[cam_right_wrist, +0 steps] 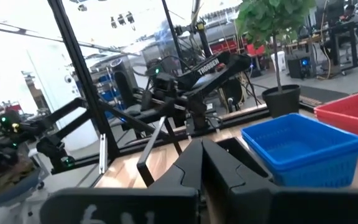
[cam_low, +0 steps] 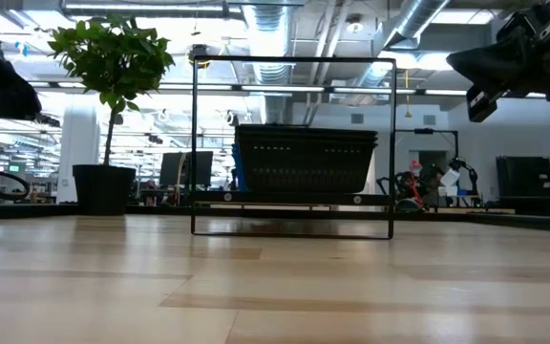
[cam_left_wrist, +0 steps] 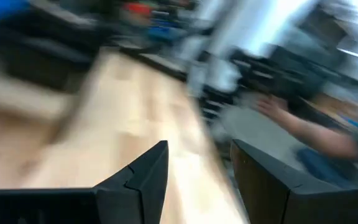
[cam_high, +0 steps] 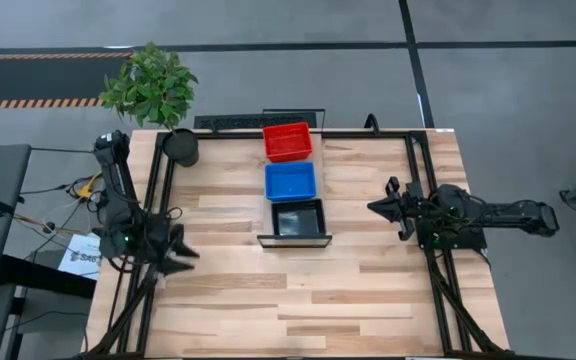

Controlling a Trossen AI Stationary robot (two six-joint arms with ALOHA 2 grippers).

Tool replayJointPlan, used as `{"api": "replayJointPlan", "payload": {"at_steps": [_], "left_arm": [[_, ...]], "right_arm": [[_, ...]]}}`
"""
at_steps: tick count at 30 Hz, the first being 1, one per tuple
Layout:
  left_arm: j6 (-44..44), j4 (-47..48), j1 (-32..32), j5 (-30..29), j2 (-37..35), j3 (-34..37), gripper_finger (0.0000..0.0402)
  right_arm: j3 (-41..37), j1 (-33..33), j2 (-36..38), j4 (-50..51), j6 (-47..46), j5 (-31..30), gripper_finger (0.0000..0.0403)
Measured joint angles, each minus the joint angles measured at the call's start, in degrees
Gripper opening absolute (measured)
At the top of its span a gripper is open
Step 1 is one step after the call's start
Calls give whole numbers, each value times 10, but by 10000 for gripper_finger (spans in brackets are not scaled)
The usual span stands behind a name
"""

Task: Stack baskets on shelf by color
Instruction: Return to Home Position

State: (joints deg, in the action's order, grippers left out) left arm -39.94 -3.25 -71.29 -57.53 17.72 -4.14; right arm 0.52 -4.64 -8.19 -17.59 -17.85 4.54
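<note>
A red basket (cam_high: 287, 141), blue basket (cam_high: 290, 181) and black basket (cam_high: 299, 219) line the shelf (cam_high: 294, 240). The left end effector (cam_high: 181, 252) is released; the right end effector (cam_high: 376, 207) is clenched, empty.

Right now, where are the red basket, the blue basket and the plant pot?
red basket (cam_high: 288, 142): high view, on its inner floor.
blue basket (cam_high: 290, 182): high view, on its inner floor.
plant pot (cam_high: 180, 147): high view, on its dark top.
</note>
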Motion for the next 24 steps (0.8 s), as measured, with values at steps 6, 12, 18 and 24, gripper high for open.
{"api": "replayJointPlan", "payload": {"at_steps": [6, 12, 18, 24], "left_arm": [[263, -193, 0, 246, -16, 28, 163], [408, -144, 0, 451, -152, -24, 163], [388, -61, 0, 426, -172, -48, 163], [369, -111, 1, 379, -175, 35, 163]], "right_arm": [[0, 0, 0, 14, -2, -5, 29], [0, 0, 0, 15, -11, -30, 27], [0, 0, -4, 30, -12, -48, 29], [0, 0, -4, 51, -15, -47, 27]]}}
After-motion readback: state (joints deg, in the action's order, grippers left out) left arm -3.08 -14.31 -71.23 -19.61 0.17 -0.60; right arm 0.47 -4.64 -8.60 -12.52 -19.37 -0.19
